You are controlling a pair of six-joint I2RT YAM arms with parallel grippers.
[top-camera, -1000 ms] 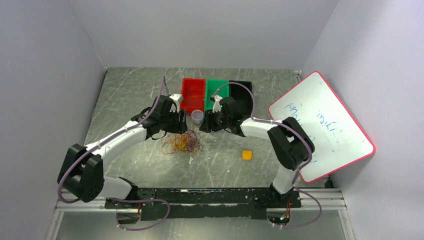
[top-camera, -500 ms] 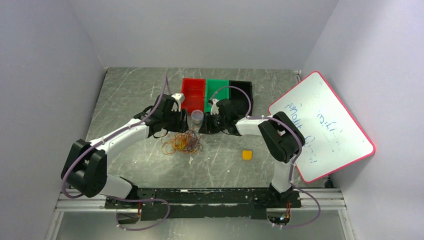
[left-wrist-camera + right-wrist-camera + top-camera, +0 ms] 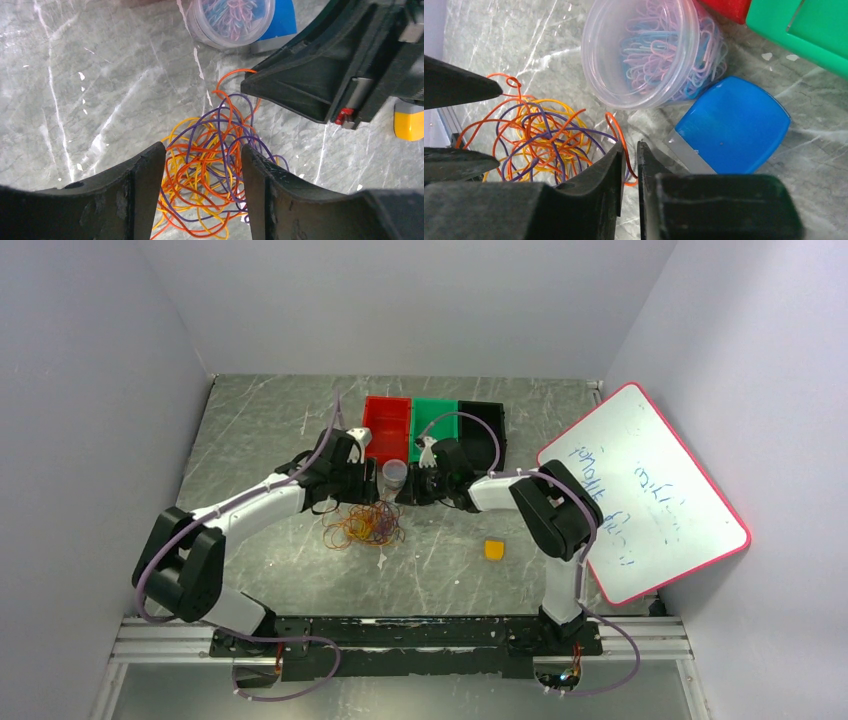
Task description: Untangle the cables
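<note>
Over the last second both arms have swung their elbows inward, and both grippers have sunk a little toward the table. The heap of cables (image 3: 365, 525) lies where it lay, with the same outline. By my reading nothing has been teased apart yet. The arms have only been settling their hold, and all three colours are still knotted together.

The left gripper (image 3: 201, 150) hangs over the heap with its jaws wide apart, holding nothing. The bulk of the cables sits directly between and below its fingers. Yellow-orange loops crowd the inner face of one finger, and purple ones spill past the other.

The right gripper (image 3: 630, 147) faces it from the opposite side, its fingers drawn together to a thin slit. Most of the heap lies just beyond its tips, toward the left gripper. A single red-orange loop arches out of the heap and runs down into that slit, so it looks pinched there. The strand is too thin to be sure it is gripped firmly.

A tub (image 3: 644, 55) of paper clips stands just ahead of the right gripper's tips, clear of the cables, with a blue whiteboard eraser beside it.
</note>
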